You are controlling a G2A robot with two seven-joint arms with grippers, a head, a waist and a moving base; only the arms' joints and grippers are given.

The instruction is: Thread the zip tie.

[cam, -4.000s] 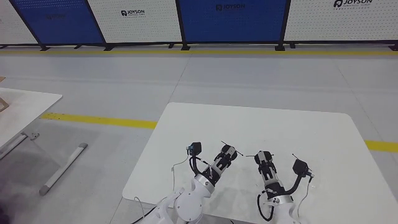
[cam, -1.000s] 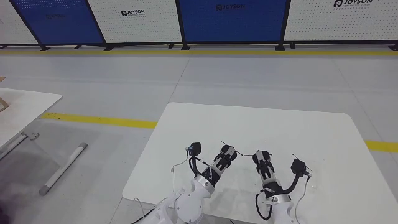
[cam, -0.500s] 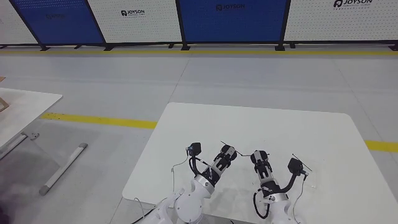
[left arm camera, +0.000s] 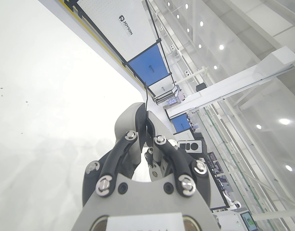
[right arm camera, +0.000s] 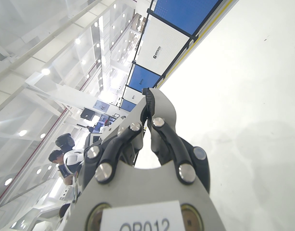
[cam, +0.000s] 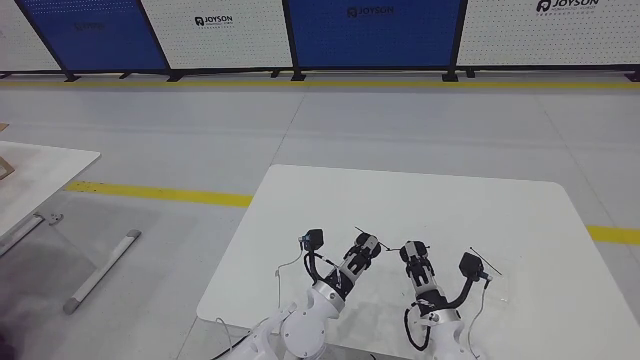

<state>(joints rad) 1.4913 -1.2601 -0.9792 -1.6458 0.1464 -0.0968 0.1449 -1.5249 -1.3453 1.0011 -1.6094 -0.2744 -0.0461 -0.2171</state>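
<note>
Left gripper (left arm camera: 145, 123) is clamped on the black zip tie (left arm camera: 146, 94); right gripper (right arm camera: 147, 104) is pinched together, both above the white table (cam: 450, 195).

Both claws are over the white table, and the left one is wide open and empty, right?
Not quite: the left gripper is shut on a thin black zip tie, as the left wrist view shows. Both it and the right gripper are over the white table.

By the near edge of the white table (cam: 480, 200), the left gripper (cam: 370, 244) and right gripper (cam: 410, 251) hang just beside each other, a thin black zip tie (cam: 384, 246) between them.
</note>
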